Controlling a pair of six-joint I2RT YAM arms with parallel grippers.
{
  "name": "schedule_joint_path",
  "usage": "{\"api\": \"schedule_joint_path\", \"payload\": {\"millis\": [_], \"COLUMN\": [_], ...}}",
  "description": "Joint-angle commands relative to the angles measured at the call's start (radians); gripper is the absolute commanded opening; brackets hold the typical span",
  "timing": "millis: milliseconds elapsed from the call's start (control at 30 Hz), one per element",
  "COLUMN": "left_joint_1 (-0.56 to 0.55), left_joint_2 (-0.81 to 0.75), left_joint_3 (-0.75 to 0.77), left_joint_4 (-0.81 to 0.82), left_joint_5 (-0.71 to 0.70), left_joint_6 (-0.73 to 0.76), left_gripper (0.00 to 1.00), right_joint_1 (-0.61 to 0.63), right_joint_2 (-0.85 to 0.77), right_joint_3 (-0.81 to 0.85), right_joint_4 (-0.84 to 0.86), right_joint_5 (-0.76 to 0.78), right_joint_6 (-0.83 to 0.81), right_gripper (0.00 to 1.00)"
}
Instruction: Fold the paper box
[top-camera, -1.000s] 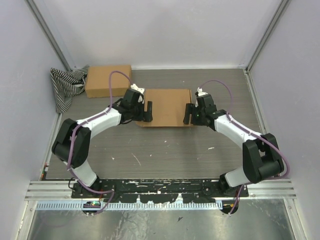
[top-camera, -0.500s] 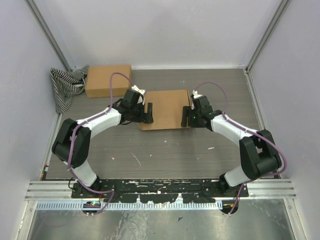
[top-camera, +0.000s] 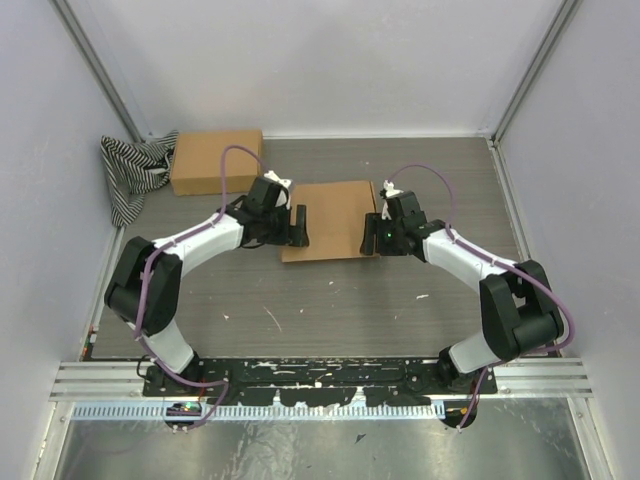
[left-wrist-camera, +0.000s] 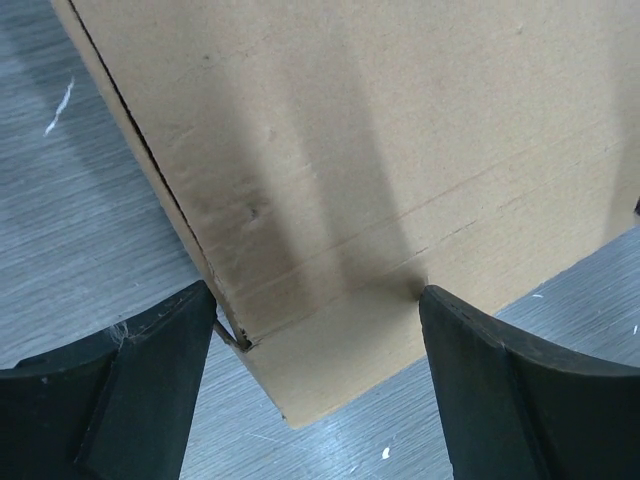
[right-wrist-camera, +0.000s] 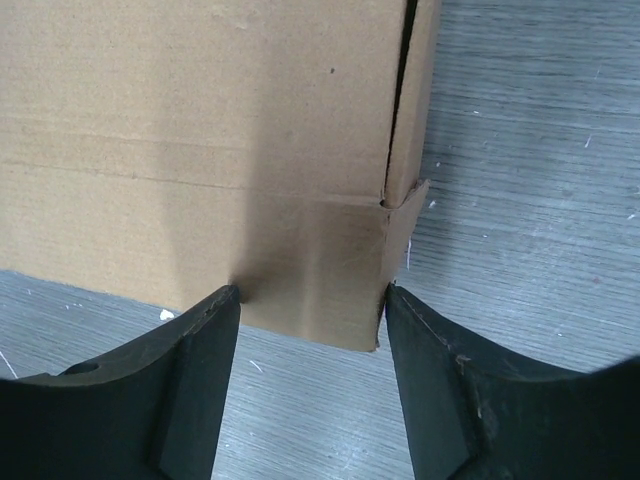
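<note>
From above you see the paper box (top-camera: 330, 220), its side walls standing, lying in the middle of the worktop (top-camera: 300, 310) between the two arms. A second cardboard box (top-camera: 215, 160) and a striped cloth (top-camera: 128, 170) sit well apart at the far left, and neither wrist camera catches them. The overhead view also gives you the outline: the box is close to square, only a little wider left to right than deep, so its long axis runs across the worktop. It is turned slightly, its near left corner a touch closer to the arm bases than its near right one. The wrist cameras give you detail the overhead cannot. The left fingers (left-wrist-camera: 140, 390) stand released and wide apart, straddling the near left corner of the box, where a dark slit runs along the side edge and faint creases cross the face. The right fingers (right-wrist-camera: 470, 400) are also parted, clamped on nothing, with the near right corner flap between their tips and a slit opening just above that flap. Neither wrist view lets you tell whether the tips touch the cardboard
</note>
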Motion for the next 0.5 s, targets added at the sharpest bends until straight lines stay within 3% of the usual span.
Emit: {"api": "schedule_joint_path", "payload": {"millis": [0, 467], "left_joint_1": [-0.006, -0.006], "left_joint_2": [0.02, 0.093], "left_joint_3": [0.114, 0.285], "left_joint_4": [-0.026, -0.299], "left_joint_5": [0.047, 0.021], "left_joint_6": [0.0, 0.009], "left_gripper": [0.88, 0.88], "right_joint_1": [0.007, 0.007], "right_joint_2": [-0.065, -0.062], "right_joint_3": [0.026, 0.097], "right_joint_4": [0.017, -0.091], "right_joint_5": [-0.053, 0.007], "right_joint_6": [-0.001, 0.025], "right_gripper": [0.65, 0.61]}}
